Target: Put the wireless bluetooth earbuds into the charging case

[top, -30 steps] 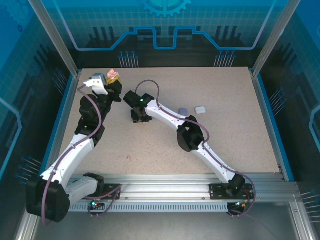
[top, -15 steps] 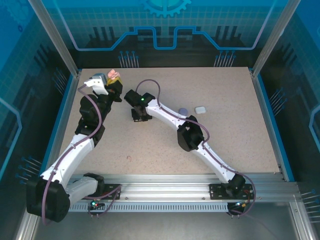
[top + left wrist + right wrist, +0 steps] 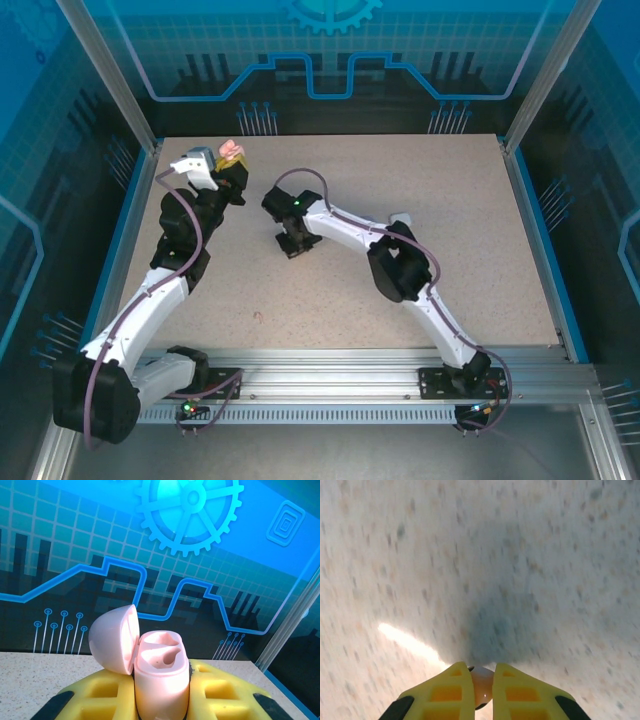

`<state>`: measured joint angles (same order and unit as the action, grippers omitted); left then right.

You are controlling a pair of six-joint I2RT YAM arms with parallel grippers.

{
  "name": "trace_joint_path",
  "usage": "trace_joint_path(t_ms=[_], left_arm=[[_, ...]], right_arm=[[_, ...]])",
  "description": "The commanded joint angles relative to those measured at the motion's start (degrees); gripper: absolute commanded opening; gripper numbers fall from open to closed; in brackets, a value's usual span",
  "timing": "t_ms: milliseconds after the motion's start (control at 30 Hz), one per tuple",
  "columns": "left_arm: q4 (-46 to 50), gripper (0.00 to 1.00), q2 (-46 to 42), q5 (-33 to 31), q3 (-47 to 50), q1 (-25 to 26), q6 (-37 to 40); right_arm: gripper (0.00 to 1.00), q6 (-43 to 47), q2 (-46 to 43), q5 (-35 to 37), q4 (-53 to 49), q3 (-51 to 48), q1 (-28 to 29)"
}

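Earbud [image 3: 482,689], tiny, pale pink & glossy, sits pinched btwn the yellow fingers [image 3: 447,692] of the right gripper [image 3: 482,672], bottom ctr of the right wrist view. The jaws are nearly together w/ only the bud in the gap. Beneath it is blurred speckled table and a dark shadow patch.

From overhead, the right gripper [image 3: 293,246] hangs over the table [image 3: 470,200] a bit left of ctr, arm stretching back to the lower right. A small white case [image 3: 401,217] peeks out beside that arm's elbow.

The left gripper [image 3: 161,674] is clamped on the pink charging case [image 3: 162,692], upright, low ctr of the left wrist view. Its lid [image 3: 114,637] is hinged open to the left, and two moulded wells face up. Neither well is filled. Overhead, the left gripper [image 3: 232,165] and case [image 3: 228,150] are at the upper left of the table, well apart from the right gripper.

Handling, as I judge it: the earbud is v. light, hard and slick, w/ a rounded body, so it may twist or squirt out of a pinch. Best held across its widest part, gently, stem end free to drop into a well. The case is light, rigid plastic; grip its lower body, keeping off the hinge & lid.
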<state>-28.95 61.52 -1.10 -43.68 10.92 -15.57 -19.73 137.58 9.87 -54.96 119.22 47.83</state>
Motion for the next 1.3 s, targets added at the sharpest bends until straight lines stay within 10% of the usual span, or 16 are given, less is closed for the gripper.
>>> trace_joint_path(t_ms=[0, 700, 967, 1267], left_arm=[[-0.93, 0.00, -0.53, 2.37, -0.34, -0.55, -1.47], [-1.09, 0.00, -0.74, 4.00, -0.04, 0.06, -3.92], [-1.70, 0.00, -0.31, 3.94, -0.39, 0.57, -4.04], [-1.60, 0.00, -0.01, 4.10, -0.68, 0.86, -3.52]], right_arm=[[0.06, 10.53, -7.66, 0.30, 0.97, -7.03, -0.81], [0.14, 9.04, -4.85, -2.37, -3.19, -11.76, -0.83], [0.42, 3.95, -7.28, -2.93, -3.89, -12.04, -0.61], [0.48, -9.12, -10.66, -5.45, -1.97, -12.22, -0.83]])
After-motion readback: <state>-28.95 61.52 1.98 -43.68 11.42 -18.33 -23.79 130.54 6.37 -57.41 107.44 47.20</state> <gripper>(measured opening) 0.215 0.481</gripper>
